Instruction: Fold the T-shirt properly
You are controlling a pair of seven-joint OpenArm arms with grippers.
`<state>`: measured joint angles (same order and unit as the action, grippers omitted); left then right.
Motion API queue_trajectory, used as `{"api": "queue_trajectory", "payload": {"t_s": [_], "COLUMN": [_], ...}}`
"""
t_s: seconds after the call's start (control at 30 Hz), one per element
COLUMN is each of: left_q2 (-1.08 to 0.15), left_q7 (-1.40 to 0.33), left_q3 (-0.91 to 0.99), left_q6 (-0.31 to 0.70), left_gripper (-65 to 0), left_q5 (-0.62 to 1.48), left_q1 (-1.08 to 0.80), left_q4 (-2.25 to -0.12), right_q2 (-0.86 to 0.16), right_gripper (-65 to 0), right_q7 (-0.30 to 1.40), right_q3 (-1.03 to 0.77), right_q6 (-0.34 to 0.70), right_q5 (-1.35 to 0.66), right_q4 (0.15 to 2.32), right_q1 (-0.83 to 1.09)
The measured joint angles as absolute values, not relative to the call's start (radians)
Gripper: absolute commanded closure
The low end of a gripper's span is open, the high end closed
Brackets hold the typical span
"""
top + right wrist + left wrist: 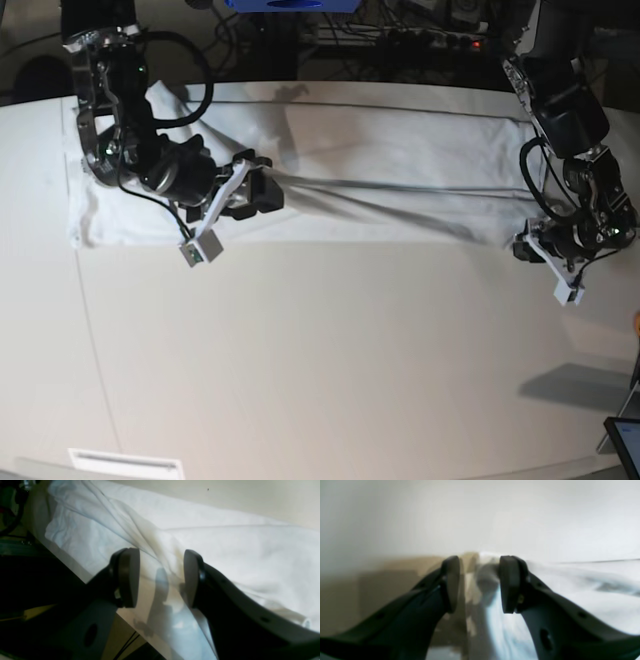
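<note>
The white T-shirt [400, 150] lies spread in a long band along the table's far side, with a taut crease running between the two arms. My right gripper [265, 195] hovers over the shirt's left part. In the right wrist view it [160, 577] is open, its fingers [127, 577] straddling a ridge of the T-shirt [225, 542] near the cloth's edge. My left gripper [527, 247] sits at the shirt's right end. In the left wrist view it [480, 582] is open, and the T-shirt [570, 592] edge runs into the gap, blurred.
The off-white table [320, 360] stretches out in front of the shirt. Cables and equipment [400, 30] crowd the space behind the far edge. A dark tablet corner [625, 445] shows at the bottom right, and a white label [125, 463] lies at the front edge.
</note>
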<state>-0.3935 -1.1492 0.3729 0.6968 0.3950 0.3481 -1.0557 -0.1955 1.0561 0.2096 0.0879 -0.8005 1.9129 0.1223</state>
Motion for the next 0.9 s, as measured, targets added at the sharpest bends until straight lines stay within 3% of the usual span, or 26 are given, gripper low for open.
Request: {"api": "queue_trajectory", "payload": {"t_s": [0.27,0.43,0.9], "left_q2": [-0.394,-0.393,-0.390], "left_q7": [-1.132,-1.133,-1.212], "left_q3": [0.373,0.372,0.372], "left_q6": [0.697,0.698,0.697], "left_gripper": [-25.2,-9.4,-10.4], "left_q5": [0.395,0.409,0.397], "left_q1": [0.357,0.357,0.327], "left_q4": [-1.033,-1.033,-1.242], "right_q2": [-0.196,-0.196,-0.196], "right_gripper": [-27.7,-27.7,-27.7], "right_q7": [1.055,1.055,1.055], "right_q3": [0.210,0.210,0.210], "right_q6": [0.088,0.088,0.088], "right_q5": [-0.801,-0.801,-0.801], "right_q4": [1.913,1.913,1.913], "right_q1": [0.122,0.122,0.122]}}
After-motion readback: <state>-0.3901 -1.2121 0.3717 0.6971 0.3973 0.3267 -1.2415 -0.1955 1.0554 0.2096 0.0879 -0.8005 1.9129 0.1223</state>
